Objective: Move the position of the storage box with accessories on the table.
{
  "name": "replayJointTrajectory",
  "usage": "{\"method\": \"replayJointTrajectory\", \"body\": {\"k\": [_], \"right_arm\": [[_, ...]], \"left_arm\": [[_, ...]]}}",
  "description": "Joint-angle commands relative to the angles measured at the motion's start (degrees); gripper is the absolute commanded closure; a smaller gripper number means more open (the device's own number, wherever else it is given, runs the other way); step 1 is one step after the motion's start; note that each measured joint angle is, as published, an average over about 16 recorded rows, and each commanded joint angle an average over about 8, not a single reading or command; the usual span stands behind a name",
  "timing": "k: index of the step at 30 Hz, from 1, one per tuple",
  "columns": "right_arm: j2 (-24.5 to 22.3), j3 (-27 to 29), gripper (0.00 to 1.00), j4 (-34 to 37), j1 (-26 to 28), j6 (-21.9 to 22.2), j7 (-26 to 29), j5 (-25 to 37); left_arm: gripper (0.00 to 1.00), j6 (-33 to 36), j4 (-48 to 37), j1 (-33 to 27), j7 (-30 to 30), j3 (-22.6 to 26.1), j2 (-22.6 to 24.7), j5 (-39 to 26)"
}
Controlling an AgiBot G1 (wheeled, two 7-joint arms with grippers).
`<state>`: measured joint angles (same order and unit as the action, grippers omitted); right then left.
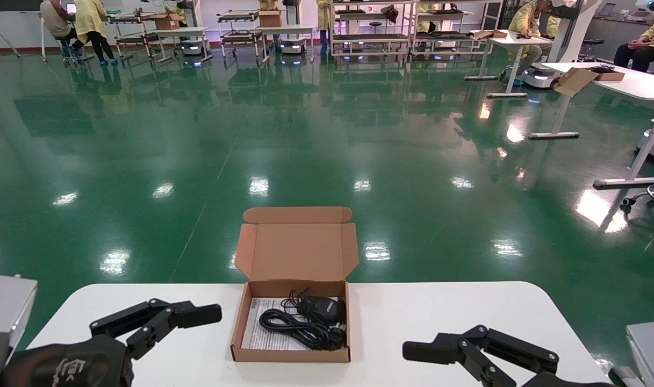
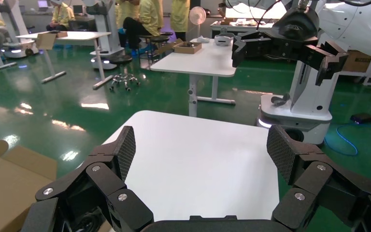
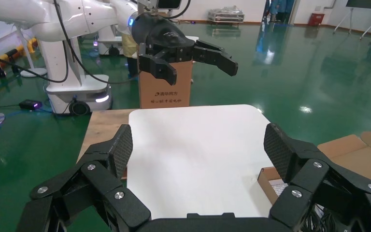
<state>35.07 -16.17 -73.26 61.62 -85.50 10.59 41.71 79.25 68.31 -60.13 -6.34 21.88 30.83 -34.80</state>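
Observation:
The storage box (image 1: 292, 352) is a shallow brown cardboard mailer at the middle of the white table (image 1: 439, 312), near its far edge. Its lid (image 1: 297, 250) stands open. Inside lie a black mouse (image 1: 322, 307), a bundled black cable (image 1: 297, 327) and a white leaflet (image 1: 254, 328). My left gripper (image 1: 195, 318) is open and empty, left of the box and apart from it. My right gripper (image 1: 445, 363) is open and empty, right of the box near the front edge. The box corner shows in the right wrist view (image 3: 268, 180), beside the open right gripper (image 3: 198, 150). The left wrist view shows the open left gripper (image 2: 203, 152) and the lid (image 2: 9, 183).
A brown carton (image 3: 166, 89) stands beyond the table's left end, by a wooden surface (image 3: 104, 125). Grey housings sit at the left (image 1: 4, 317) and right (image 1: 649, 344) edges. Other desks (image 1: 627, 80), racks and people stand far off on the green floor.

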Motion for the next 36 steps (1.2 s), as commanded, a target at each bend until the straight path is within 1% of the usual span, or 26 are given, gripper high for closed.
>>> {"method": "replayJointTrajectory", "body": {"k": [1, 14, 17, 20, 24, 28, 32, 36], "right_arm": [[0.0, 0.0, 0.00, 0.0, 0.0, 0.0, 0.0, 0.0], [-0.1, -0.1, 0.00, 0.2, 0.0, 0.3, 0.2, 0.5], [0.0, -0.9, 0.00, 0.6, 0.6, 1.1, 1.0, 2.2], [1.1, -2.4, 0.00, 1.1, 2.8, 2.8, 3.0, 5.3], [4.5, -5.4, 0.00, 3.2, 8.1, 5.8, 6.3, 11.2], [9.4, -8.5, 0.00, 7.9, 13.9, 8.1, 8.3, 16.9], [15.0, -11.6, 0.00, 14.6, 18.9, 10.2, 8.1, 22.5], [21.0, -14.4, 0.00, 22.4, 22.9, 13.0, 5.9, 27.9]], "left_arm": [[0.00, 0.0, 0.0, 0.0, 0.0, 0.0, 0.0, 0.0], [0.00, 0.0, 0.0, 0.0, 0.0, 0.0, 0.0, 0.0], [0.00, 0.0, 0.0, 0.0, 0.0, 0.0, 0.0, 0.0], [0.00, 0.0, 0.0, 0.0, 0.0, 0.0, 0.0, 0.0], [0.00, 0.0, 0.0, 0.0, 0.0, 0.0, 0.0, 0.0], [0.00, 0.0, 0.0, 0.0, 0.0, 0.0, 0.0, 0.0], [0.00, 0.0, 0.0, 0.0, 0.0, 0.0, 0.0, 0.0], [0.00, 0.0, 0.0, 0.0, 0.0, 0.0, 0.0, 0.0]]}}
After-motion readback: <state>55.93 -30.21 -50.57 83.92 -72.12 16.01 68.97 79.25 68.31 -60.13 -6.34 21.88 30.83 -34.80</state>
